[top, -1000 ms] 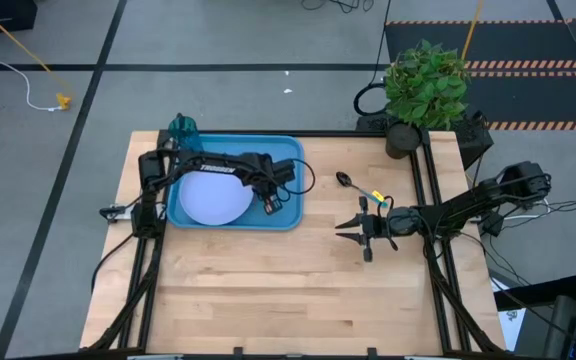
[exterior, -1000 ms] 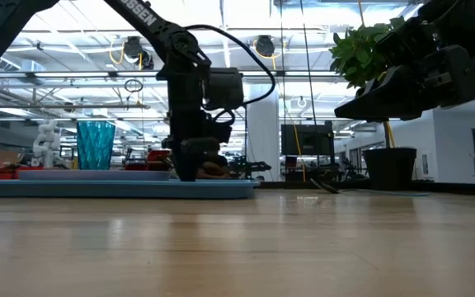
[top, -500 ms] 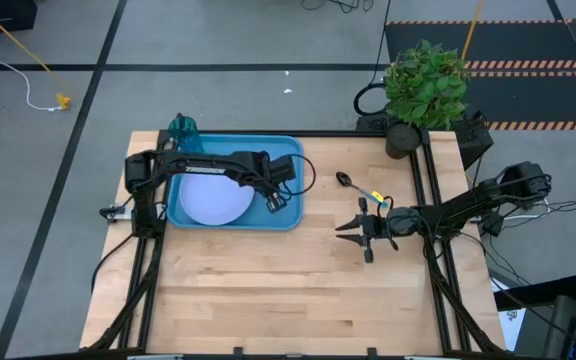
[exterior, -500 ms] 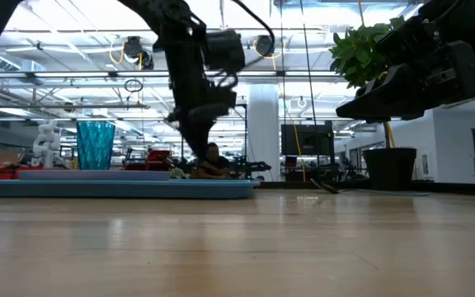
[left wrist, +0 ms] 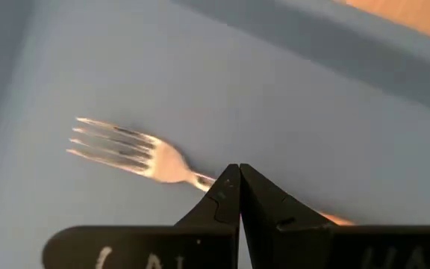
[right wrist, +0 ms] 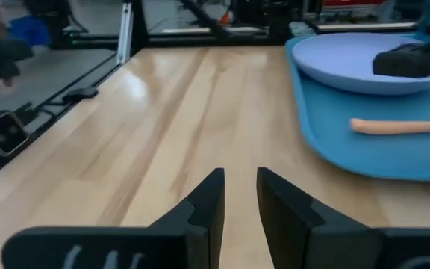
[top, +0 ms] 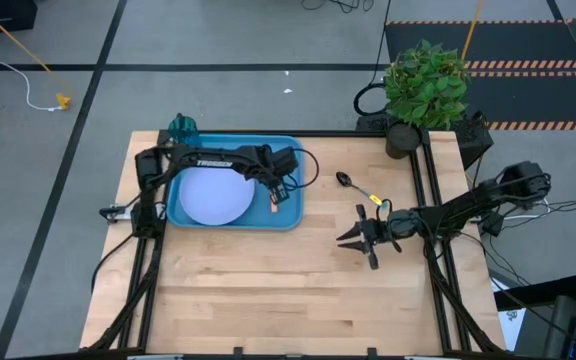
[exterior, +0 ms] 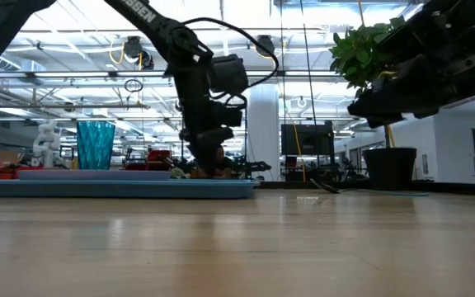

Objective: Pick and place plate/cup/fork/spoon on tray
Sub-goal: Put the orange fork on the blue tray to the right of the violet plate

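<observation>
The blue tray (top: 290, 215) lies at the table's far left. The pale plate (top: 211, 197) rests flat in it, and the teal cup (top: 181, 128) stands at its far left corner. The orange-handled fork (left wrist: 125, 149) lies flat on the tray floor, right of the plate. My left gripper (left wrist: 237, 175) is shut, with its tips right over the fork's neck. The spoon (top: 348, 181) lies on the bare table right of the tray. My right gripper (top: 353, 240) hangs open and empty above the table, on the near side of the spoon. My left gripper's shut fingertips (left wrist: 226, 187) stand over the fork's neck (left wrist: 196, 178), coming from above. The tips hide the spot, so I cannot tell whether they touch it. The fork lies flat on the tray, its handle (right wrist: 398, 127) free.
A potted plant (top: 423, 85) stands at the table's far right corner. Bare wood spreads over the table's near half. The tray's raised rim (right wrist: 327, 146) faces my right gripper.
My left gripper rose and tipped above the tray, then came back down over the fork, still shut. The fork stays flat on the tray. My right gripper has shifted a little toward the near edge and turned slightly.
</observation>
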You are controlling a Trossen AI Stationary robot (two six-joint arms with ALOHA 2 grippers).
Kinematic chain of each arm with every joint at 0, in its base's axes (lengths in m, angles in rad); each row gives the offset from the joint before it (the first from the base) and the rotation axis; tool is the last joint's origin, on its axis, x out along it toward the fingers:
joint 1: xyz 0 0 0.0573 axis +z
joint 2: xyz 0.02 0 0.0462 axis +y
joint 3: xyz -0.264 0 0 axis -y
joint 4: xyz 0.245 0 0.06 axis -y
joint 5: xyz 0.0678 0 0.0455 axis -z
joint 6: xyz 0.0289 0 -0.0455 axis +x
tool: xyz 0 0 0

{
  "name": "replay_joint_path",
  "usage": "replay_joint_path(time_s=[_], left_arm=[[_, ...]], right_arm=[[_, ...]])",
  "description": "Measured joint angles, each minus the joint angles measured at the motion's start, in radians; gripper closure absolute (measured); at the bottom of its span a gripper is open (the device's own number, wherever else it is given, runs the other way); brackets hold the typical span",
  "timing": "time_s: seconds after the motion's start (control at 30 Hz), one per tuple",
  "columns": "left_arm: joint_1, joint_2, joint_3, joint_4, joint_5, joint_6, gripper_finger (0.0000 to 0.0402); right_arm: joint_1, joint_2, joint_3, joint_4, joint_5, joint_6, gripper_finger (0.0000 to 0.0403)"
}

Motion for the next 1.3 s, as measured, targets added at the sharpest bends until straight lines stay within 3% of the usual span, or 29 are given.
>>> replay_joint_path(time_s=[0.77,1.3], left_arm=[[0.01,0.01,-0.042,-0.036,0.014,0.025,0.0396],[0.005,0.01,-0.042,-0.077,0.013,-0.078,0.0396]], right_arm=[[0.03,0.0,0.0,-0.027,0.002,0.002,0.0332],[0.03,0.0,0.0,-0.031,0.002,0.008,0.0332]])
